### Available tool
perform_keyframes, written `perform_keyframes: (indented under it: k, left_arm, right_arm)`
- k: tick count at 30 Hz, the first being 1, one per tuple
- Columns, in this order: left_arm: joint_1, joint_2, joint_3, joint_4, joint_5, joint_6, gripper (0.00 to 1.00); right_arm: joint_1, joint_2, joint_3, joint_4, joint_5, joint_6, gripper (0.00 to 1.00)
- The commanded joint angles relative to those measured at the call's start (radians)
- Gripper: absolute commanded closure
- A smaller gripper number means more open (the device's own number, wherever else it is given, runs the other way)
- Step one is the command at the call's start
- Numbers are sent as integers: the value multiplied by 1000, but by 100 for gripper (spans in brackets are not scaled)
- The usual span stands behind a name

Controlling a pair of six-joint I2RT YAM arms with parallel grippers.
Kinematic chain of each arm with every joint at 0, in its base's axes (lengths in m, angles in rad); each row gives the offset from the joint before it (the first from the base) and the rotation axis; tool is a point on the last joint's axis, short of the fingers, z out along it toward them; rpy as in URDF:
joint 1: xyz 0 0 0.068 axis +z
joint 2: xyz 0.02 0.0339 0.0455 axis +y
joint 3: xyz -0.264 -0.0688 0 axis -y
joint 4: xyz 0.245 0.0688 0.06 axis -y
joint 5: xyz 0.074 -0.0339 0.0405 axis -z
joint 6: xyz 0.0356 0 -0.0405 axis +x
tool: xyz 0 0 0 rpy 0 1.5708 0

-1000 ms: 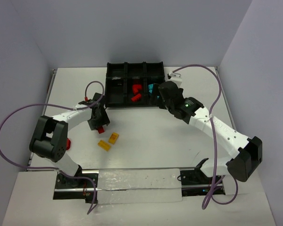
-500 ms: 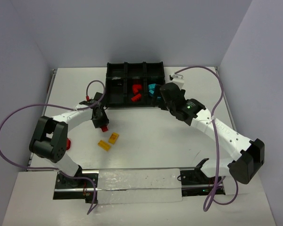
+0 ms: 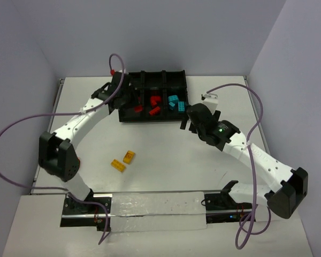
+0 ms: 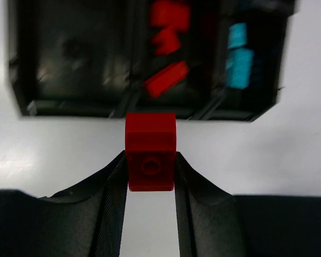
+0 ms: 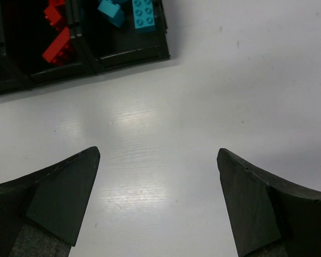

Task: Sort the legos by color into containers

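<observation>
My left hand (image 4: 150, 158) is now clamped on a red brick (image 4: 150, 138) and has carried it from mid-surface to the tray (image 4: 69, 107) at the far edge, just short of the sorted red bricks (image 4: 166, 79). Drop comes next, I judge. My right hand (image 5: 158, 171), fingers apart, has backed off the tray. Yellow bricks (image 3: 129, 156) are left mid-surface.

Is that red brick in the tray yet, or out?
Out of the black tray: the left pincer is shut on the red brick, a finger pressed against each side.
</observation>
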Motion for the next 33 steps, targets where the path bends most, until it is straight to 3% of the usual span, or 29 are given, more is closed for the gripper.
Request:
perform_keyframes:
  k: [1,6,11,13,14,15,16,17,18,19,25,30,31,33]
  left_arm:
    - [-27,196,229,-7,57,34,100]
    - [-31,424,485,-29,77,32,100]
    - [-33,580,647,-35,62,24,99]
    - [-33,625,681,-41,43,18,94]
    - [-33,639,701,-42,41,15,79]
    - [-33,644,714,-43,39,10,58]
    - [-33,645,719,-43,38,6,44]
    - [-33,639,718,-42,36,2,36]
    - [-33,625,712,-36,31,-2,16]
    - [-33,608,700,-28,27,-4,2]
    - [-34,476,622,-83,-64,-3,1]
    - [-21,178,282,-157,-294,-5,1]
    - [-21,171,274,-172,-298,-15,1]
    - [-7,22,81,-214,-373,-68,1]
  right_arm:
    - [6,-90,-40,-69,88,63,2]
    - [7,-187,-86,-125,85,112,2]
    - [6,-255,-107,-188,93,135,2]
    - [6,-271,-109,-200,93,136,2]
    - [7,-276,-110,-206,91,136,2]
    - [7,-279,-113,-210,87,136,2]
    - [7,-281,-114,-211,82,136,2]
    - [6,-281,-115,-211,79,137,2]
    - [6,-280,-119,-210,75,137,2]
    - [7,-278,-122,-208,70,137,2]
    - [6,-272,-131,-181,50,122,2]
    - [6,-282,-140,-149,38,104,2]
    - [6,-284,-144,-148,38,101,2]
    - [7,-286,-160,-117,22,92,2]
